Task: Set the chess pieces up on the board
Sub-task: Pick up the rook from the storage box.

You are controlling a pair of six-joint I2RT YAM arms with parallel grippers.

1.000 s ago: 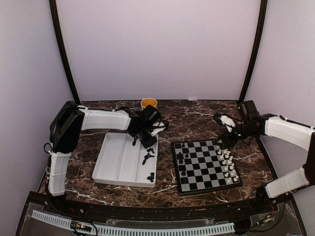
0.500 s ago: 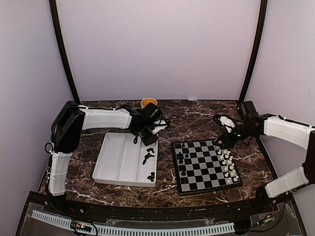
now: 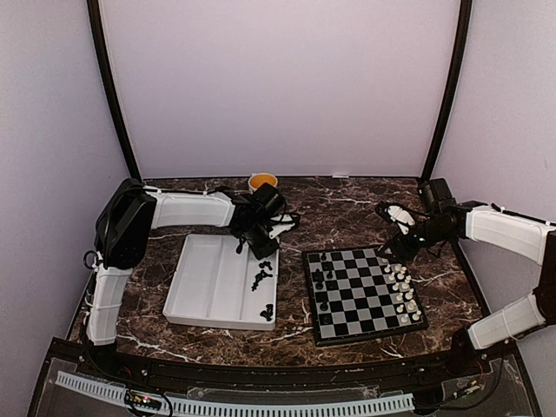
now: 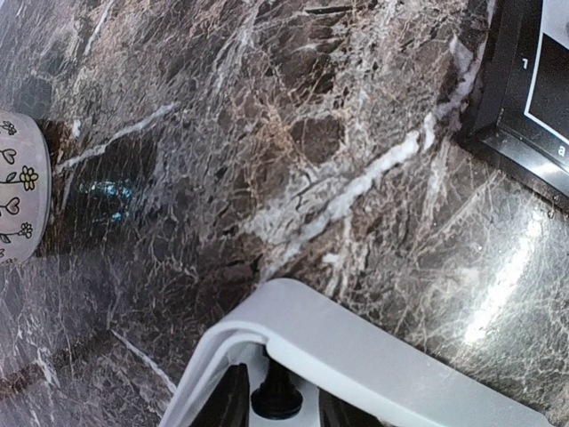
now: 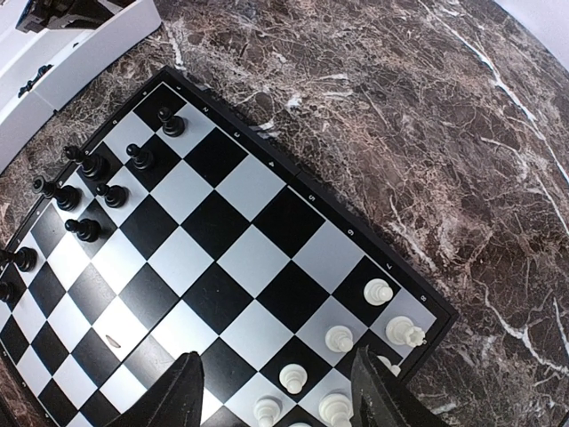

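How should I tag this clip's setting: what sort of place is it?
Probably a robot lab test booth, not a home: plain lilac walls close in a dark marble-patterned tabletop, and two white-and-black robot arms are bolted at its near edge.

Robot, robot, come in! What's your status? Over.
Left gripper over tray corner, black piece between jaws, grip unclear. Right gripper open above board, white side. Nothing blocking.
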